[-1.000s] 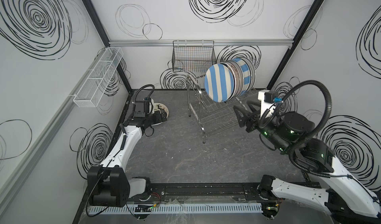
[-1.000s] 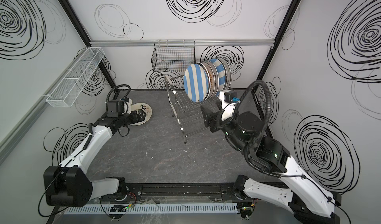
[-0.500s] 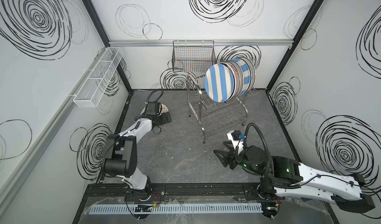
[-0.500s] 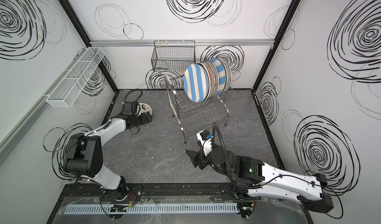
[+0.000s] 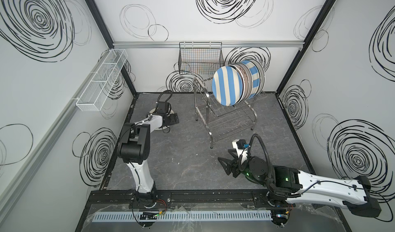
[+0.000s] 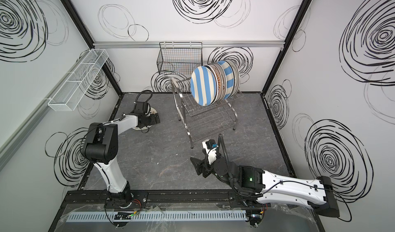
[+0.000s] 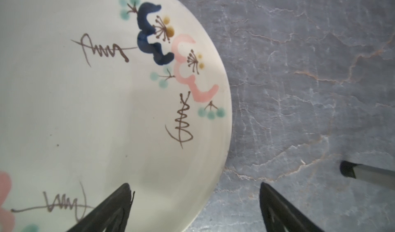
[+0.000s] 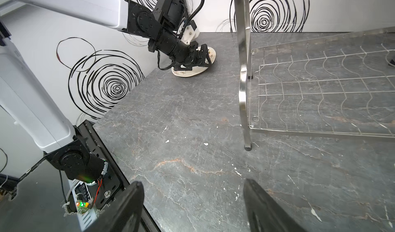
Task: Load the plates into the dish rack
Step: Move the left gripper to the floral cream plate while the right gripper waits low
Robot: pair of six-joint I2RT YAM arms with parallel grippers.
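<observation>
- Left gripper (image 7: 195, 185) is open across the edge of the flower plate (image 7: 106, 102), at 9 o'clock from the dish rack (image 5: 224, 117).
- Right gripper (image 8: 192, 183) is open and empty over bare table (image 8: 192, 113) at 6 o'clock.
- Other plates (image 5: 228, 85) stand up in the rack.

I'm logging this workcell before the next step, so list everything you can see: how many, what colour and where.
flowered plate: one, cream with pink and navy blooms, lying on the table, rear left
plates in rack: a row on edge, count unclear, two blue-and-cream striped, upper tier
dish rack: one, shiny steel, rear, right of centre
wire basket: one, black, back wall
mesh tray: one, white, left wall
table: one, dark grey marbled
left arm: white and black, over the flowered plate, jaws open above its rim
right arm: white and black, front right, jaws open, holding nothing
</observation>
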